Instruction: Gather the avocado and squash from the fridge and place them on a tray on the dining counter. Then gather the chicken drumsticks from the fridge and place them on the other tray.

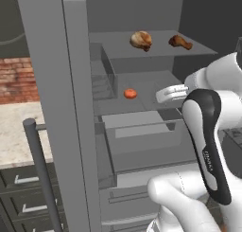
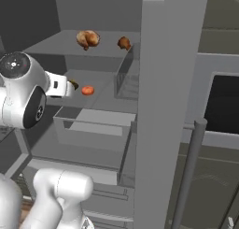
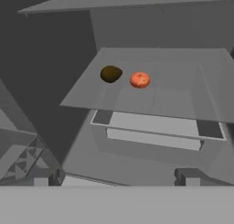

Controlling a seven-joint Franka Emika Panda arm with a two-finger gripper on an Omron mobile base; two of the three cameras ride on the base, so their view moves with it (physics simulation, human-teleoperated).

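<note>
Across the centre of my base views stands the open fridge (image 1: 71, 108), its middle shelf (image 3: 183, 88) carrying the squash (image 3: 140, 80) with the avocado (image 3: 110, 74) just beside it, left of centre in my hand view. On the upper shelf (image 1: 156, 49) lie the chicken drumsticks (image 1: 141, 40). At the bottom of the hand view, my gripper (image 3: 116, 176) is spread wide, holding nothing.

My white arm with dark joints (image 1: 208, 131) bends up and reaches forward toward twelve o'clock; my two-finger hand (image 3: 116, 176) holds nothing, dark fingertips (image 3: 186, 175) spread wide.
</note>
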